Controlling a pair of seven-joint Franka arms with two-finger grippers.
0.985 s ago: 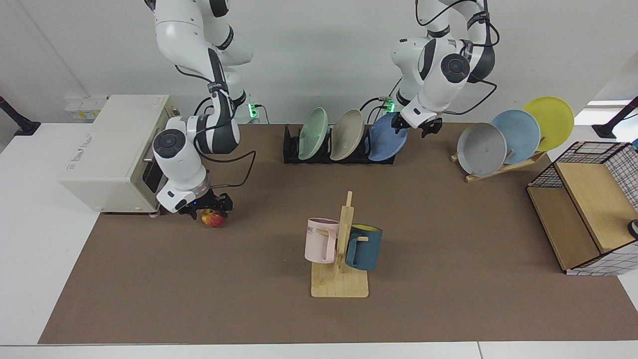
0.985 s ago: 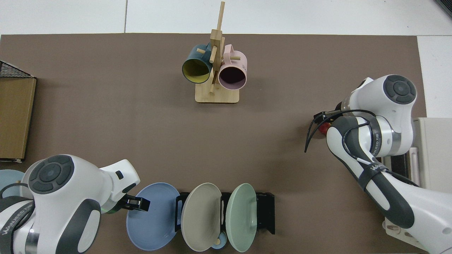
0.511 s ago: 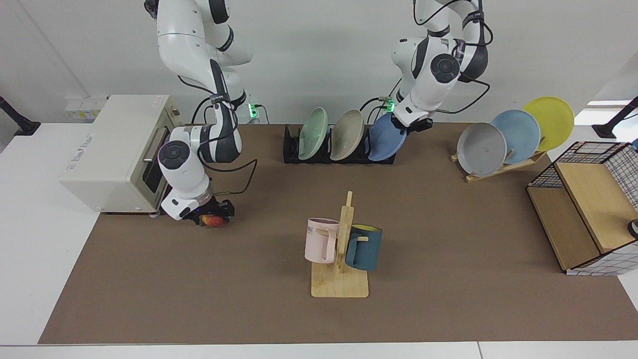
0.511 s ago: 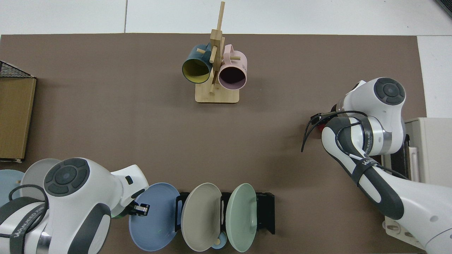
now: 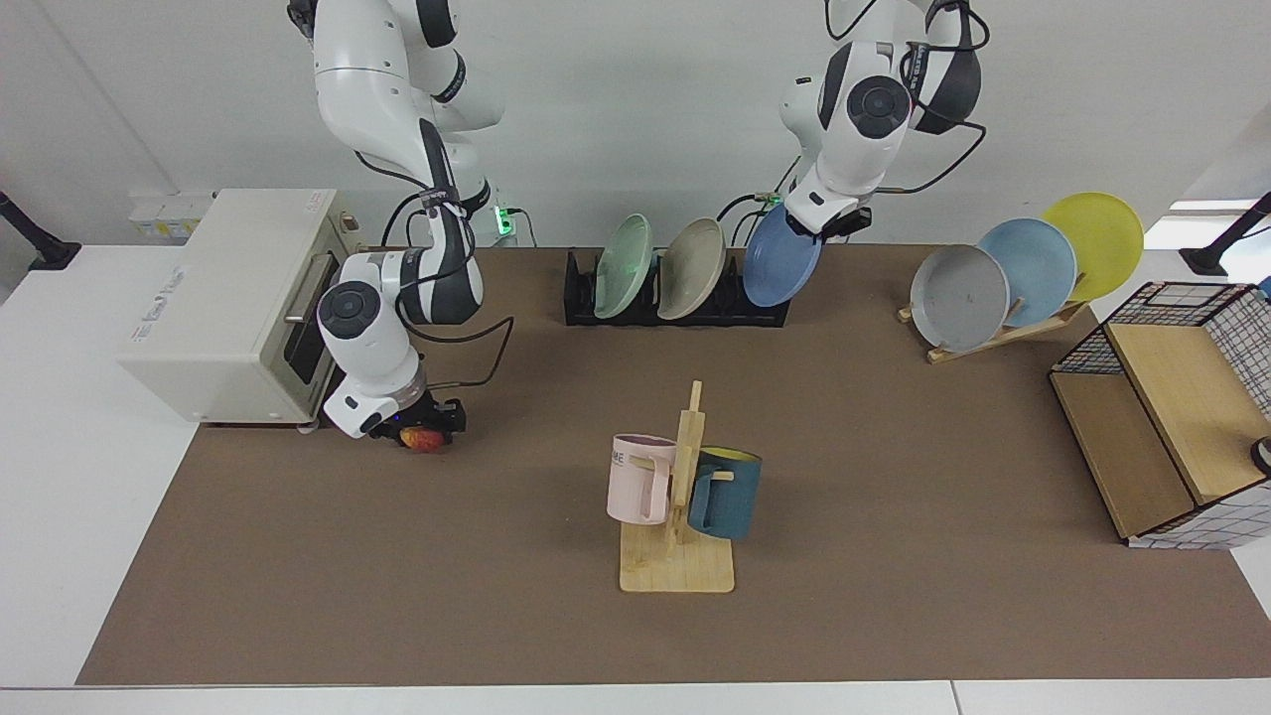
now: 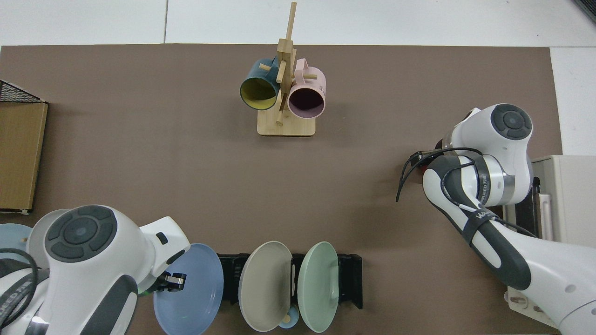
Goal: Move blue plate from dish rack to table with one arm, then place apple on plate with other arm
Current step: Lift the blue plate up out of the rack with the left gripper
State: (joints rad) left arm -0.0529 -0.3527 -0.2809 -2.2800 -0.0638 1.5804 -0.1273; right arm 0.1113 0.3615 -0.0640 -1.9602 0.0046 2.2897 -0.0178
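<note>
The blue plate (image 5: 781,270) hangs tilted just above the right end of the black dish rack (image 5: 579,290), clear of its slots. My left gripper (image 5: 832,220) is shut on the plate's upper rim. In the top view the blue plate (image 6: 191,289) sits beside the dish rack (image 6: 355,279), pinched by the left gripper (image 6: 173,280). The apple (image 5: 423,440), red with yellow, rests on the brown table (image 5: 894,477) in front of the toaster oven. My right gripper (image 5: 424,430) is lowered over it and hides most of it.
A green plate (image 5: 624,266) and a beige plate (image 5: 692,268) stand in the dish rack. A wooden mug stand (image 5: 680,497) with two mugs is mid-table. A slanted wooden rack (image 5: 993,333) of plates and a wire shelf (image 5: 1162,407) stand at the view's right, a toaster oven (image 5: 228,298) at its left.
The left gripper closed on the blue plate's rim and lifted it up and sideways out of the rack. The right gripper came down over the apple.
</note>
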